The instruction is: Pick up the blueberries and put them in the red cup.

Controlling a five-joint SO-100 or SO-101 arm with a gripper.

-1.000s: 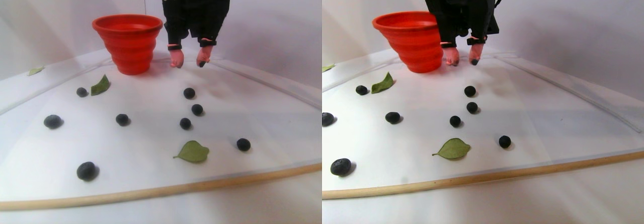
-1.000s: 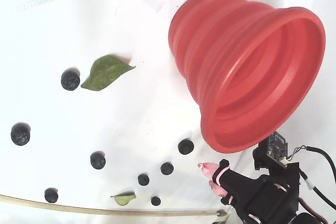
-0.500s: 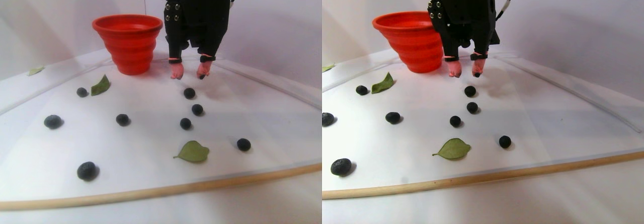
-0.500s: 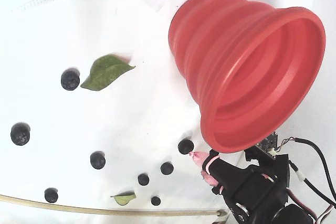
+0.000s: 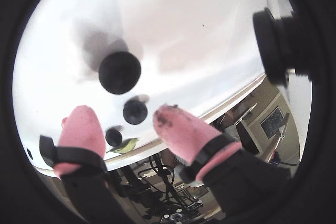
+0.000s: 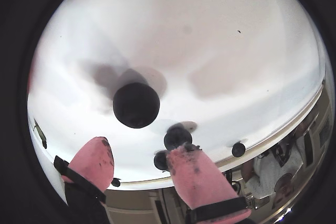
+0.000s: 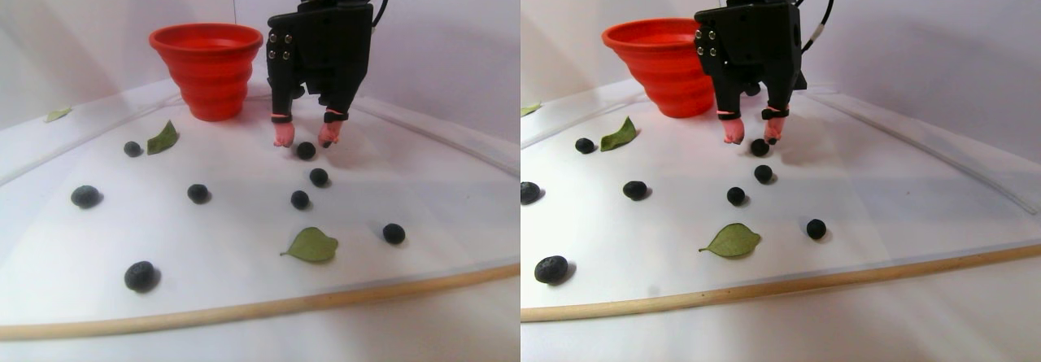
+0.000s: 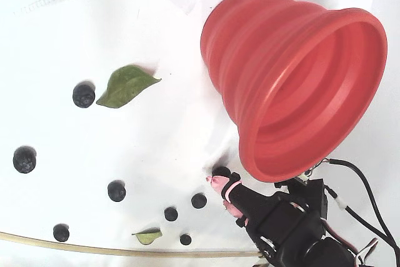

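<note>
Lowered claw now w/ tips astride blueberry, open, gripping nothing

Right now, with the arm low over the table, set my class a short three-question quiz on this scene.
1. True or false: the gripper is shut on a blueberry.
2. In the left half of the stereo pair view, how many blueberries lie on the table? A five, B eight, C twelve.
3. What green things lie among them?

Key: 1 false: the gripper is open and the blueberry lies on the table. 2 B. 3 leaves.
</note>
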